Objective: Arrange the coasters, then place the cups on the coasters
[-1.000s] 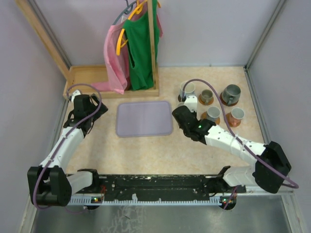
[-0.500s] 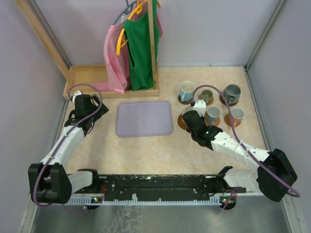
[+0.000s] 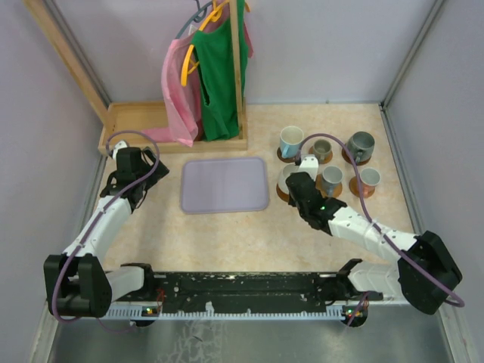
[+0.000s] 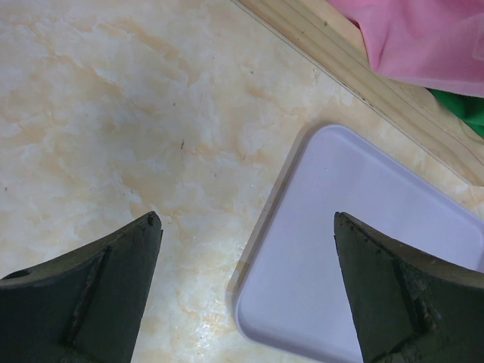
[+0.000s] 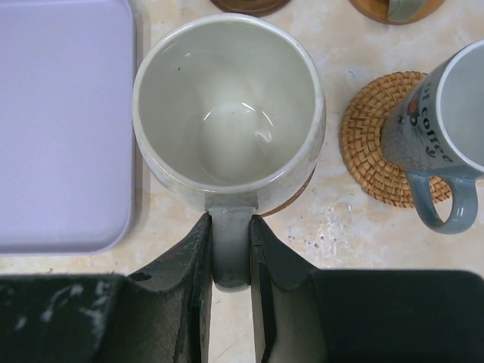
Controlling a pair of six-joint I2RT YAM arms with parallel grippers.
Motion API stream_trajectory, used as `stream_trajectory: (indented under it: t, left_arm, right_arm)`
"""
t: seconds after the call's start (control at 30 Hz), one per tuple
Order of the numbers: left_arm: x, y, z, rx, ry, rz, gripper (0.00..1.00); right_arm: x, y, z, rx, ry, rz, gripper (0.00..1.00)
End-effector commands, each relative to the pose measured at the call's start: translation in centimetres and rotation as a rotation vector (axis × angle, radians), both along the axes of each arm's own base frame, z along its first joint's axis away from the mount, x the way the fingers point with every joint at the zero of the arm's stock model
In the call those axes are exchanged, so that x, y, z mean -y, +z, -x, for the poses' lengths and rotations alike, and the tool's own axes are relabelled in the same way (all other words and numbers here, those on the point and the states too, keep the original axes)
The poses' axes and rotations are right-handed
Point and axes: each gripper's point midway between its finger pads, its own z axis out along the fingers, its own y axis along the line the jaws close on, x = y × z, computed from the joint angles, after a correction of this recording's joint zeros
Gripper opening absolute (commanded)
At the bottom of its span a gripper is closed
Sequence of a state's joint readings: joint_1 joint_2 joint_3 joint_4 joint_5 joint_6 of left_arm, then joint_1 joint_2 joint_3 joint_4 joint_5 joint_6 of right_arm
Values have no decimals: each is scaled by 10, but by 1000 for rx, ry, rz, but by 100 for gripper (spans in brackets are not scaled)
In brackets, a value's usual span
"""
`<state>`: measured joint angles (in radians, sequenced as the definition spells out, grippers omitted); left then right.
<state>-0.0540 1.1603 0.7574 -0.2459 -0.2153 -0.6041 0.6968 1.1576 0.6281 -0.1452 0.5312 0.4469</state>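
R claw is clenched on the handle of the pale mug, handle pointing to 6 o'clock in the wrist view, fingers pinching it from both sides. The mug is over a brown coaster, but only a sliver of that disc peeks out at 4-5 o'clock, so it looks off-centre, pushed toward the tray at 9 o'clock. Can't tell if the base is down yet or just hanging above it.

From overhead, this spot is at 3 o'clock of the tray, w/ five more cups already on discs at 12 to 3 o'clock of it. The nearest is the blue mug on the woven coaster, just beside at 3 o'clock.

L claw is released, jaws wide, holding nothing, over the table at the tray's 9 o'clock edge. Out of play.

Risks, as I read it:
- Let go before the base is flat and the mug rocks or tips.
- An off-centre set-down means one side on the disc, the other on bare table, so it wobbles.
- Fingers spreading wide could nudge the blue mug.
- Pulling back w/ a pad caught on the handle would spin or drag the mug off its disc, maybe onto the tray rim.
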Motion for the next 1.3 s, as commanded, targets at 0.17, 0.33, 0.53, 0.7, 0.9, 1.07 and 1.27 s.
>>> stream_trajectory:
  t: [0.17,0.33,0.53,0.7,0.9,1.07,1.27]
  left_arm:
    - [-1,1,-2,10,-9,-3,100]
    - [0,1,-3,10,-12,-2,100]
    - [0,2,-3,12,-13,-1,100]
    - [0,1,-3,10,-13,-1,100]
    - [1,2,-3,11,-13,3,100]
    - [0,2,-3,15,-11,3,100]
    - [1,1,-3,11,-12,9,100]
  right_arm:
    - [-12,30,-32,138,-26,-98,0]
    - [-10,23,-32,130,-31,-94,0]
    - [-10,13,-29,109,-31,-96,0]
    - [-10,11,-27,103,-28,-97,0]
    - [-10,4,-24,82,-24,-97,0]
    - [-5,-4,-19,60,-33,-88,0]
    - [-1,-11,-13,37,-44,-78,7]
